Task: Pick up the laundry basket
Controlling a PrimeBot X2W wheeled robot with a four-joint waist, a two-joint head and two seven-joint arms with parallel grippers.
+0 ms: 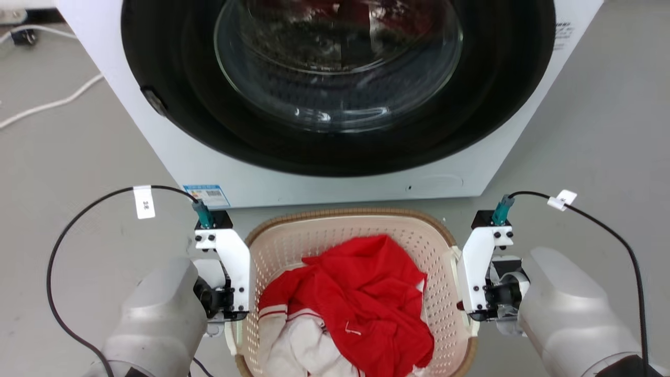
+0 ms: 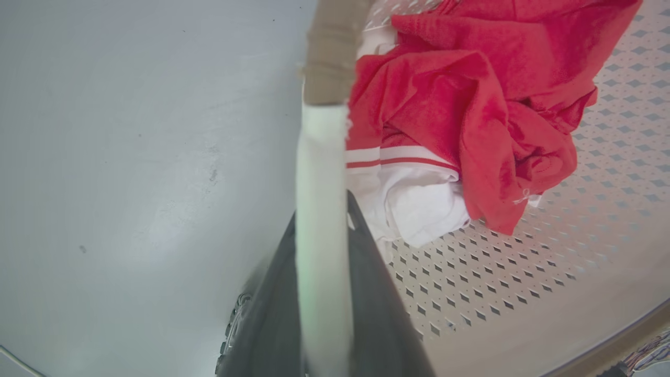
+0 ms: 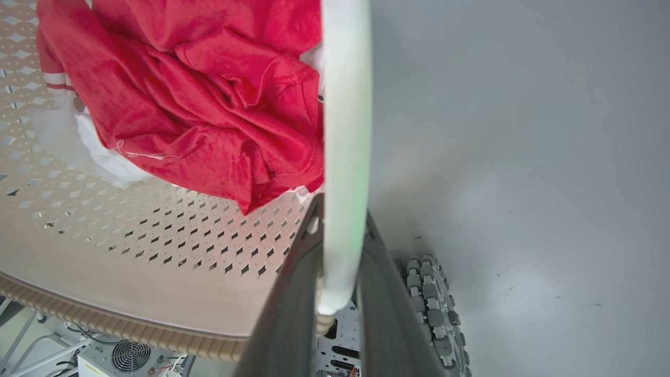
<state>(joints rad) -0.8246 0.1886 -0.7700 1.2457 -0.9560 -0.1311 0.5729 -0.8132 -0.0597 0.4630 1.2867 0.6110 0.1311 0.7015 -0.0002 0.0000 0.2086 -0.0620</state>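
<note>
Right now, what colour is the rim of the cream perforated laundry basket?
The rim is brown, woven-look; head view shows it best.

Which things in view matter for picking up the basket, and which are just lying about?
Job: basket; left hand on left handle; right hand on right handle.
Lying about: washing machine; floor cable; red and white clothes inside the basket.

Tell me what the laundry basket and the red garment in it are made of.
The laundry basket: likely moulded plastic, matte cream, evenly perforated; its brown rim looks moulded to imitate weave. The red garment: soft fabric, creased, slightly fuzzy.
</note>
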